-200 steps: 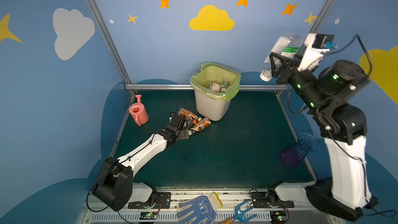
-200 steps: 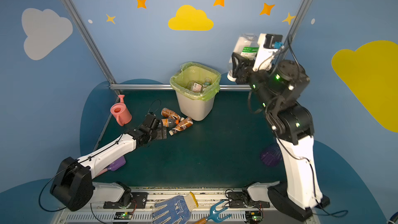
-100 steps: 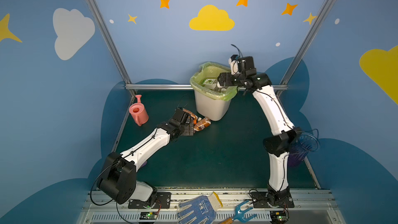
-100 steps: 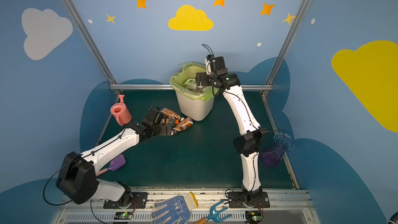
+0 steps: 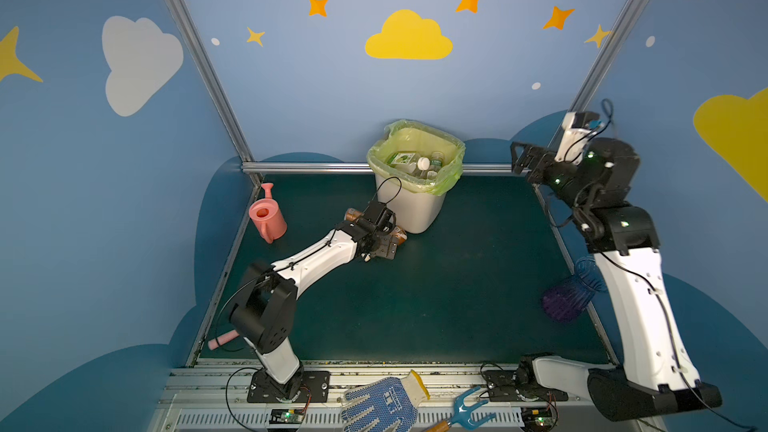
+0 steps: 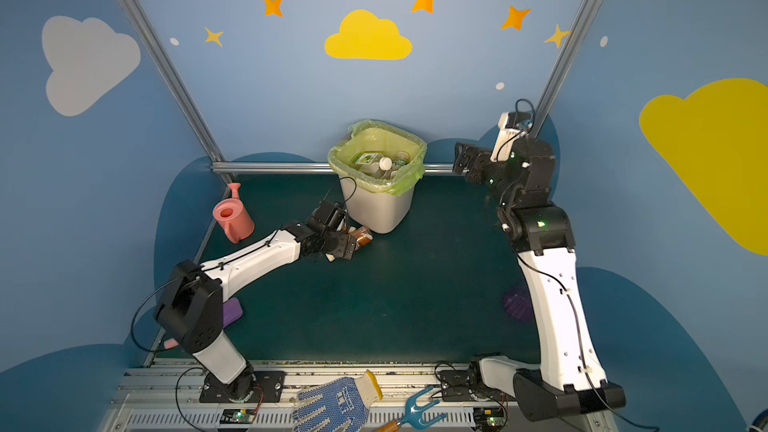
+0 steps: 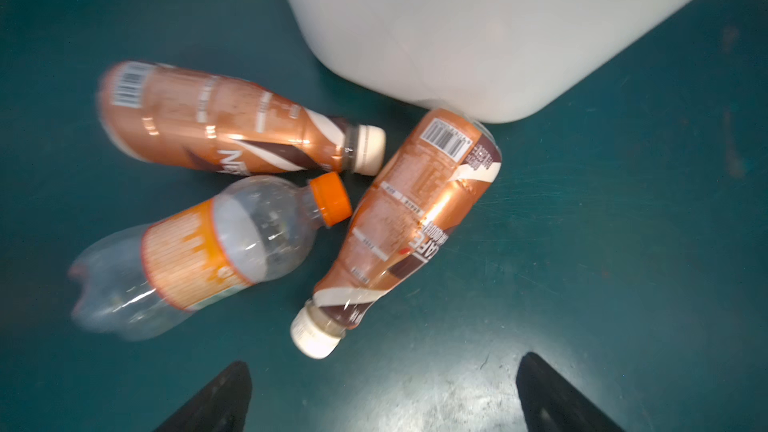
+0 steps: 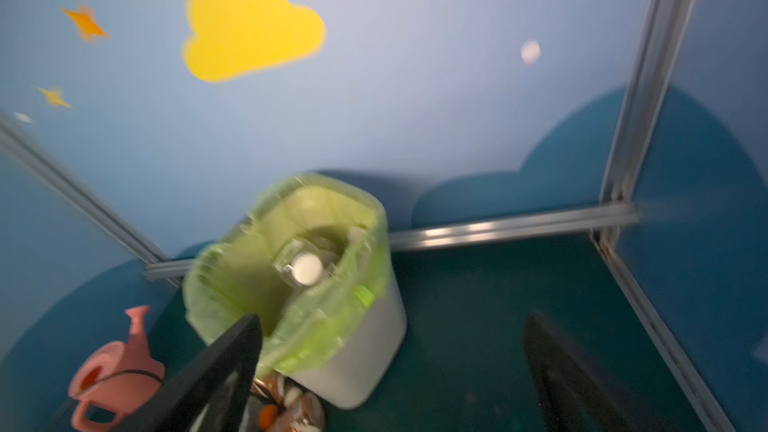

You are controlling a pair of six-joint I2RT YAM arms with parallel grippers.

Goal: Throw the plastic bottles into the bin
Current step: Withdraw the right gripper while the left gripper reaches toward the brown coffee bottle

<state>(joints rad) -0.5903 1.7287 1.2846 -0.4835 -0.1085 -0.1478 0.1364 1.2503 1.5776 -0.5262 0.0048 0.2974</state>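
Left wrist view: my left gripper (image 7: 384,367) hovers wide open and empty over three bottles (image 7: 407,222) lying at centre-left, one butted against the bin (image 7: 478,27) filling the upper right, likely lined up for the next pickup. In a top view, my right gripper (image 5: 517,159), also open and empty, hangs right of the bin, where other bottles (image 5: 422,163) lie bagged.

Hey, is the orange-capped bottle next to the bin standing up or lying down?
Lying down. The orange-capped bottle rests on its side on the mat, with its cap on.
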